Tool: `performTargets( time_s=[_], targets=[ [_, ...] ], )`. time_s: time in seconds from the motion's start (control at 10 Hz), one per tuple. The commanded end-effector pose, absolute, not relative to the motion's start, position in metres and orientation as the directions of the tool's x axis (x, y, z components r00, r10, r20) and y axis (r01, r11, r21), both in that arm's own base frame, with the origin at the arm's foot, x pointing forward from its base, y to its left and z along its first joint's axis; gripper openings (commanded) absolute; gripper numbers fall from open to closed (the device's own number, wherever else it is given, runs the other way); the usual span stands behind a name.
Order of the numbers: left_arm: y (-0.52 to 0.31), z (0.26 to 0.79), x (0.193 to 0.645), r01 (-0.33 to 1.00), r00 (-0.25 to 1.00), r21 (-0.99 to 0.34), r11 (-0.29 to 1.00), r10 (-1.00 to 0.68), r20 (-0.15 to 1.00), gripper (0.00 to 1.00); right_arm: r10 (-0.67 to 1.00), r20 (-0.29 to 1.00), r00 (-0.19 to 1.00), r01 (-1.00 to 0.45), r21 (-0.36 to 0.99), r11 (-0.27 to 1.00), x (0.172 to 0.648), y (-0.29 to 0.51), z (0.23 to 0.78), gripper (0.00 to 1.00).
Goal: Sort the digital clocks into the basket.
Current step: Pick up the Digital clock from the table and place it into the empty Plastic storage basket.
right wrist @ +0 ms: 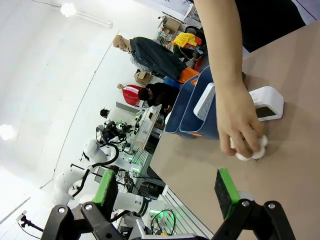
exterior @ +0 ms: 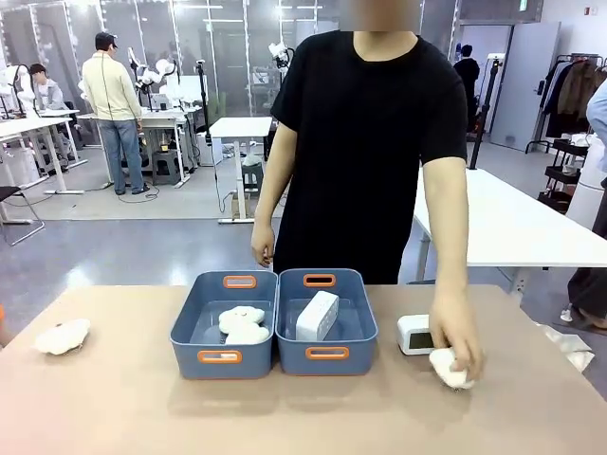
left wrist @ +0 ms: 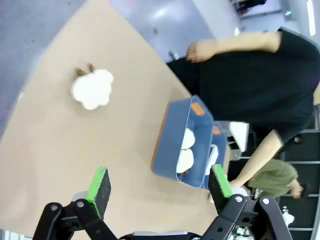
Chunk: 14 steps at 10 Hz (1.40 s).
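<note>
Tan table (exterior: 114, 408) — 2 white rounded clocks (exterior: 317, 316) (exterior: 415, 335), 1 dark-screened; both end effectors (left wrist: 159, 172) (right wrist: 167, 175) wide open, empty.

I can't read any text, number or brand from here. The digital clock (exterior: 414, 334) towards the right edge of the bench (exterior: 123, 408) has a dark display, too small for me to make out digits. The second clock (exterior: 317, 316), in the basket (exterior: 294, 360), shows nothing legible either.
</note>
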State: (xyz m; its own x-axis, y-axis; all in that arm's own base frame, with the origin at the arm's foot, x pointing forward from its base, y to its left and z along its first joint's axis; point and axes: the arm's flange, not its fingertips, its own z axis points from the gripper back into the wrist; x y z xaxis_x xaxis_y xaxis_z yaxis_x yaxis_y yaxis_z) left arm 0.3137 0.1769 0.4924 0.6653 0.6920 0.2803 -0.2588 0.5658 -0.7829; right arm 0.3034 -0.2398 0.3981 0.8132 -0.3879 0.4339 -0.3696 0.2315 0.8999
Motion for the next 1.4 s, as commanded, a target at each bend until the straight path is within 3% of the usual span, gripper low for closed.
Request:
performTargets(
  time_s=[0.0,0.2,0.3,1.3],
  targets=[
    [0.215,0.47,0.293,-0.262,0.702,-0.82,0.509,0.683,0.2,1.0,-0.386,0.437,0.813,-0.377,0.899,0.225,0.303,-0.239,0.4,1.0],
    [0.236,0.428,0.31,-0.403,0.67,-0.816,0.414,0.741,0.045,1.0,-0.386,0.437,0.813,-0.377,0.899,0.225,0.303,-0.239,0.4,1.0],
    [0.228,0.462,0.278,-0.289,0.653,-0.836,0.467,0.734,0.185,1.0,-0.386,0.437,0.813,-0.377,0.899,0.225,0.303,-0.239,0.4,1.0],
    [0.228,0.462,0.278,-0.289,0.653,-0.836,0.467,0.734,0.185,1.0,-0.386,0.437,0.813,-0.377,0.899,0.225,0.303,-0.239,0.4,1.0]
  ],
)
